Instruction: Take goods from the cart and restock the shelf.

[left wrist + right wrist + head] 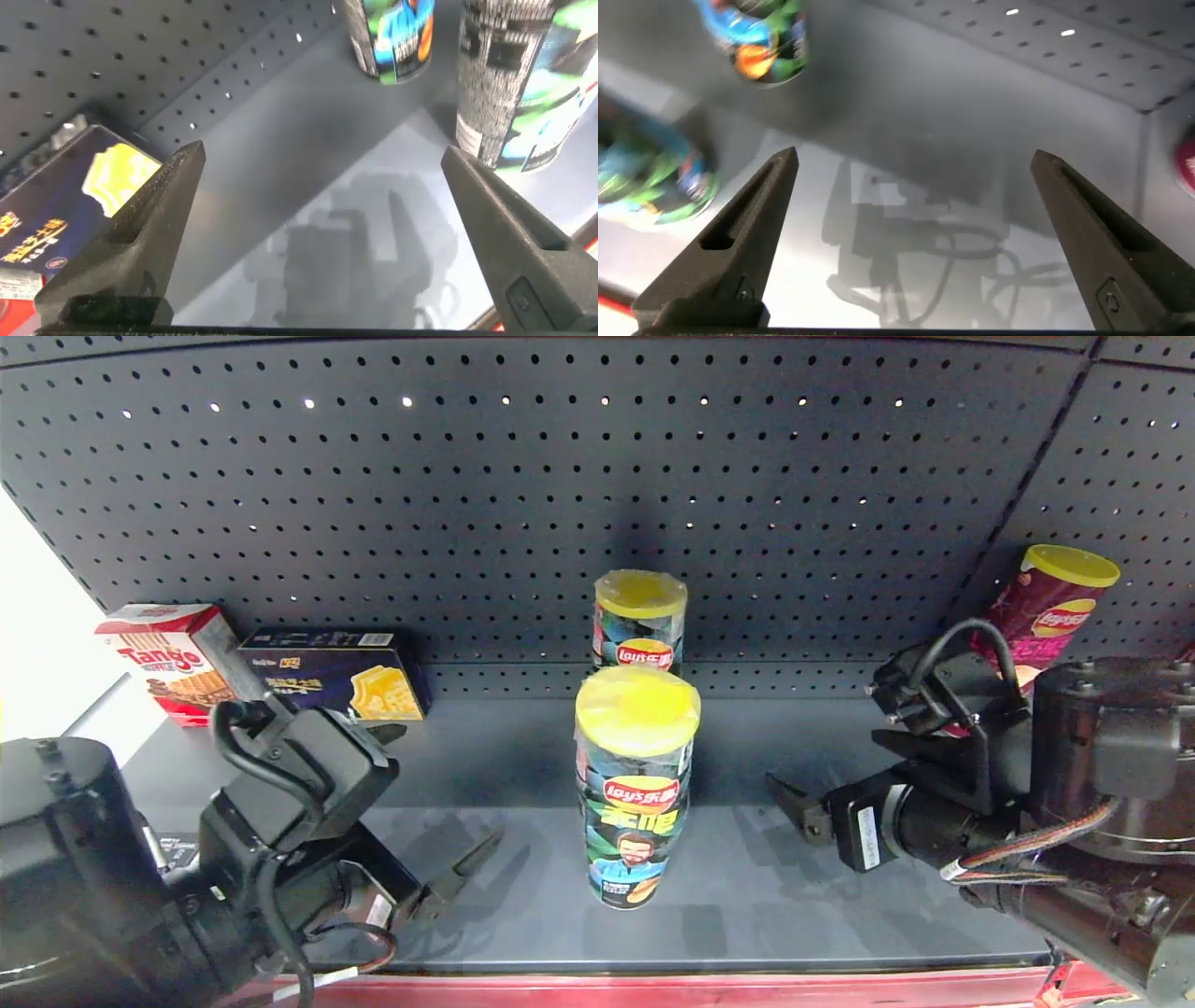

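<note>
I count five goods on the dark grey shelf (747, 896).
- Front can (635, 793): yellow lid, green-blue print, upright, mid-shelf near the front edge.
- Rear can (639, 621): same design, upright, straight behind the front one at the shelf's back, not touching it.
- Maroon can (1050, 607): yellow lid, looks tilted, right end at the back, base hidden.
- Red-and-white wafer box (173, 663) and dark blue box (341, 672) with a yellow picture: far left at the back, side by side, seemingly touching.

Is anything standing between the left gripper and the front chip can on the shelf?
Nothing visible. Only bare shelf lies between the open left gripper and the front chip can; the second can stands behind it.
</note>
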Robot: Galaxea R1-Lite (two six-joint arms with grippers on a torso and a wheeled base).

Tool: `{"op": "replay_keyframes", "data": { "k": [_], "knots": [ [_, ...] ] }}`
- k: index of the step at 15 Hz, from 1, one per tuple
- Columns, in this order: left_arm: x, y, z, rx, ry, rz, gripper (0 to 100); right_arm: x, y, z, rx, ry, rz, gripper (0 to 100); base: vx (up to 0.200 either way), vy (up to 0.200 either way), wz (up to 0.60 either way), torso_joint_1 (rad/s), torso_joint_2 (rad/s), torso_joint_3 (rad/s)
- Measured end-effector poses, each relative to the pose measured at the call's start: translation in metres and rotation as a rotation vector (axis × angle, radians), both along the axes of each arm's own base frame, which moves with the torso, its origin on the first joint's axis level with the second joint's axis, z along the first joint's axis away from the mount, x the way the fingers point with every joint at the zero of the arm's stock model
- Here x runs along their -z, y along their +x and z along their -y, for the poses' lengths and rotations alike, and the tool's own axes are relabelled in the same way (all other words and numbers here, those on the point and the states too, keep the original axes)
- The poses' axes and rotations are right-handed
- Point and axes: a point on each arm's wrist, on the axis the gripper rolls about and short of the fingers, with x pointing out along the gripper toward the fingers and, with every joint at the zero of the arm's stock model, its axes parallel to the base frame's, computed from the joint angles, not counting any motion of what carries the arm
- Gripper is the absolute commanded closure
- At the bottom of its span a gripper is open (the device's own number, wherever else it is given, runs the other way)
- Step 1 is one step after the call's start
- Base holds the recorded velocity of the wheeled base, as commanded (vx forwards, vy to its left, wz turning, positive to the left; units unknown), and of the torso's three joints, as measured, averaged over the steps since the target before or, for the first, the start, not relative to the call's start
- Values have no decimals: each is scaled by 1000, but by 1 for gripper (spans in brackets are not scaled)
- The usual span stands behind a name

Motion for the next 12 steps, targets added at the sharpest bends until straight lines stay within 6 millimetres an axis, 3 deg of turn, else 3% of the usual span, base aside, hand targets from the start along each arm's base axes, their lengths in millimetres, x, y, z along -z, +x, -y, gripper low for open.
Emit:
{"op": "replay_keyframes", "data": {
  "k": [6, 12],
  "knots": [
    [-3, 28, 27, -46, 33, -8, 0, -8, 4, 8, 34, 22, 21, 0, 0, 0, 0, 0, 0, 0],
    [4, 32, 45, -9, 54, -27, 0, -11, 6, 14, 58, 32, 31, 0, 0, 0, 0, 0, 0, 0]
  ]
}}
